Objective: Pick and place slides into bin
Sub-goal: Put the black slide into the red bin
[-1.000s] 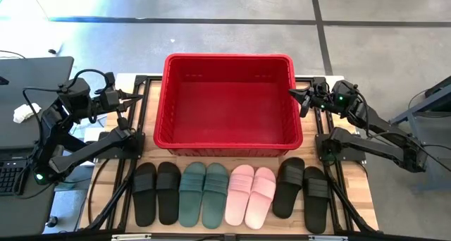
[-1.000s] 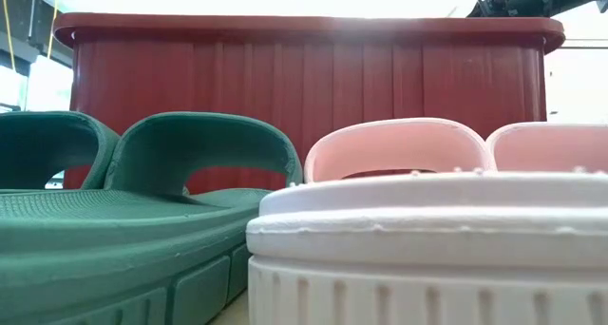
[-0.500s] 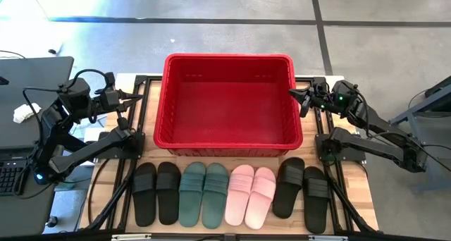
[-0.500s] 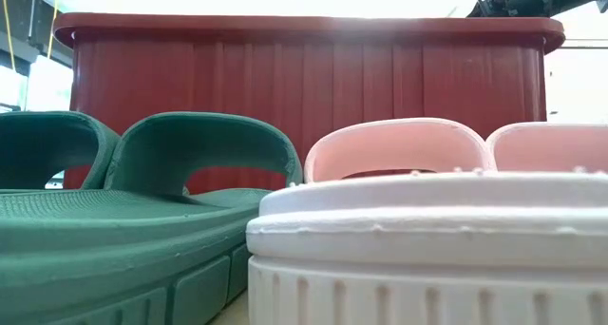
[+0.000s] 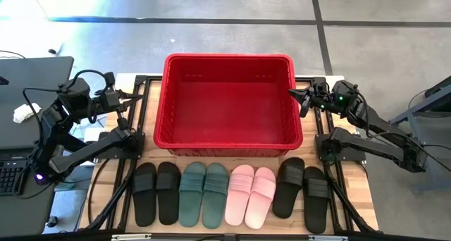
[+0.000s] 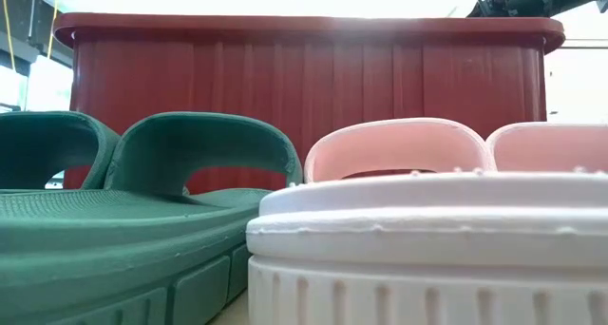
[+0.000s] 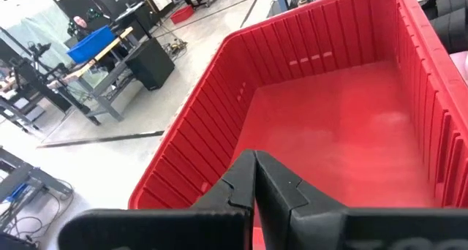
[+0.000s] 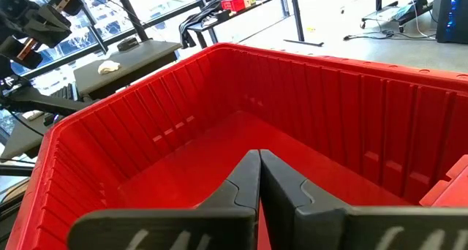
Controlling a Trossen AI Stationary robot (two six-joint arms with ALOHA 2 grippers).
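Nothing is being carried yet: the red bin (image 5: 229, 100) is sitting empty at the far middle of the table (image 5: 356, 199), and all eight slides are lying in a neat row along the near edge, just in front of the bin's near wall. From the left arm's side they are running as a black pair (image 5: 156, 193), a green pair (image 5: 203, 194), a pink pair (image 5: 250, 194) and a second black pair (image 5: 301, 193), the slides within each pair touching or nearly so. The left gripper (image 5: 135, 97) is hovering beside the bin's left wall and the right gripper (image 5: 295, 94) is hanging at its right wall; both are pinched fully closed with nothing between the fingers, as each wrist view is showing. The likely trouble is coming from how tightly the slides are packed: a finger going down for one strap is probably going to nudge the neighbour, or catch two at once. The rubbery straps are likely flexing under a pinch, so a slide may be swinging or slipping on the way up. The bin's thick rim is standing between the row and the drop spot, so a low carry risks clipping it. Both arms reaching for the middle pairs together may be crowding each other.
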